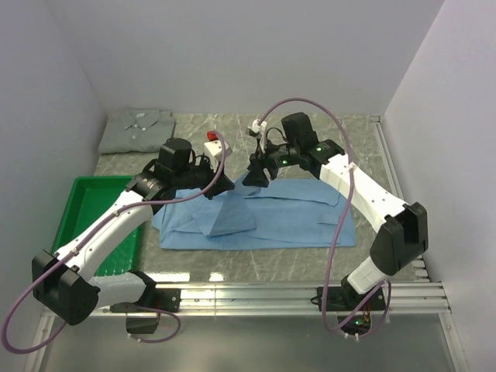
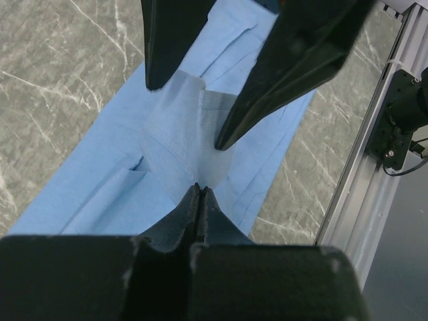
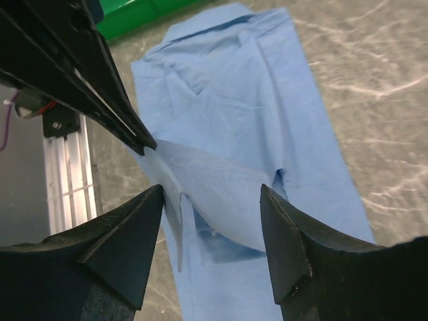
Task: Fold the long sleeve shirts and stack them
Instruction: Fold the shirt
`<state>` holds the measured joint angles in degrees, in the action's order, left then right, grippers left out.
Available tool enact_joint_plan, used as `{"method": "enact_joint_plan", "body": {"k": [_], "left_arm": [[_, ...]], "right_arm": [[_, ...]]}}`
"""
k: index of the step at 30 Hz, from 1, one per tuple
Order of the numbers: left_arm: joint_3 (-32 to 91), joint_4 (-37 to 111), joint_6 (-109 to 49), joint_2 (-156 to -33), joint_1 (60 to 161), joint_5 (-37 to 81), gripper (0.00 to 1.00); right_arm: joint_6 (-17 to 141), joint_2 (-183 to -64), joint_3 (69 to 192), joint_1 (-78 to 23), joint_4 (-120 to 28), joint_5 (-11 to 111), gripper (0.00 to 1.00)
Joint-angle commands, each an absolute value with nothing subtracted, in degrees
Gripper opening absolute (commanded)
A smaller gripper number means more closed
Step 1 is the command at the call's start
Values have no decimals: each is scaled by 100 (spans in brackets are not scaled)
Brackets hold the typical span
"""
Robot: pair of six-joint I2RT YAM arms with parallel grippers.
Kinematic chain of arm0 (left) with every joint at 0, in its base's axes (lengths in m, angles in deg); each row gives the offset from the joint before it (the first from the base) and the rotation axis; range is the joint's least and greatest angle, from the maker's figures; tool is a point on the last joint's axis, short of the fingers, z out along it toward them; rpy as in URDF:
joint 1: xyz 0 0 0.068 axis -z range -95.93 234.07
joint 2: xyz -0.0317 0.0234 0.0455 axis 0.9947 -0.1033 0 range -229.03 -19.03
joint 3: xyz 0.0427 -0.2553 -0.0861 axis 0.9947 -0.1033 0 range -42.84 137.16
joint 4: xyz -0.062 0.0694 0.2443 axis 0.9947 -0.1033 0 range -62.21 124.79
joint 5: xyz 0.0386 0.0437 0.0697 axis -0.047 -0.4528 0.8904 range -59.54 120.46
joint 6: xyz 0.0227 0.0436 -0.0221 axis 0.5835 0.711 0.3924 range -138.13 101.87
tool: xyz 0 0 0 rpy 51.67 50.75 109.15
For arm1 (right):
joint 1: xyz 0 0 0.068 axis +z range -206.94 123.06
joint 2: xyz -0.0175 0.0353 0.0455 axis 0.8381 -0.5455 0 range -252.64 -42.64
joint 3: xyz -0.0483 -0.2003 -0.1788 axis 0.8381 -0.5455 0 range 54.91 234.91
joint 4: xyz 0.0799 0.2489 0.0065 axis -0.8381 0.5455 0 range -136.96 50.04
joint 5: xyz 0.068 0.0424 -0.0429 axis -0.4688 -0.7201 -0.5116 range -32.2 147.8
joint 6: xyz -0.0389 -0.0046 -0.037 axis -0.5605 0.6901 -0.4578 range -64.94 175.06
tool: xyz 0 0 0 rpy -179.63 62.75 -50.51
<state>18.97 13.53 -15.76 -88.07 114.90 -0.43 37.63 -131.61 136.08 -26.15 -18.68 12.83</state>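
While checking from overhead, found light blue shirt (image 1: 294, 217) lying mostly flat at centre of worktop (image 1: 341, 147), with long axis set left to right, parallel to the near edge. Cannot tell which end carries the collar. Found one part of the cloth, left of the shirt's middle, pulled up off the flat into a tent-like peak.

Traced the peak to left fingers (image 1: 219, 184), pressed together and clamped on the light blue shirt at the top of the peak. Confirmed from the left wrist: left fingers (image 2: 189, 217) closed tip to tip on a pinch of cloth, with light blue shirt (image 2: 100, 180) stretching away below along the marbled surface.

Noted right fingers (image 1: 257, 177) just beside the left pair, on their right, over the far edge of the shirt. Confirmed from the right wrist: right fingers (image 3: 127, 234) held apart, with the raised fold of light blue shirt (image 3: 267, 100) seen between them, gripping nothing. Cannot tell whether either tip touches the cloth.

Found grey-green shirt (image 1: 138, 128) folded in the far left corner of the worktop, collar toward the back wall, well apart from the blue one.

Noted green tray (image 1: 85, 201) at the left edge of the worktop, just beside the blue shirt's left end.
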Motion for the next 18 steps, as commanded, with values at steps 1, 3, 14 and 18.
{"method": "enact_joint_plan", "body": {"k": [1, 3, 14, 18], "left_arm": [[2089, 1510, -1505, -8645, 11510, -250, 0], [2054, 1571, -1523, -8636, 11510, -223, 0], [1650, 2326, -2339, -8338, 11501, 1197, 40], [1342, 2810, -2823, -8012, 11501, 2391, 77]], "right_arm": [[3485, -13289, 13990, -2565, -1585, 753, 64], [3441, -13316, 13964, -2556, -1514, 683, 59], [3449, -12563, 13613, -2293, -961, 524, 0], [3607, -12008, 13139, -2030, -838, 621, 0]]}}
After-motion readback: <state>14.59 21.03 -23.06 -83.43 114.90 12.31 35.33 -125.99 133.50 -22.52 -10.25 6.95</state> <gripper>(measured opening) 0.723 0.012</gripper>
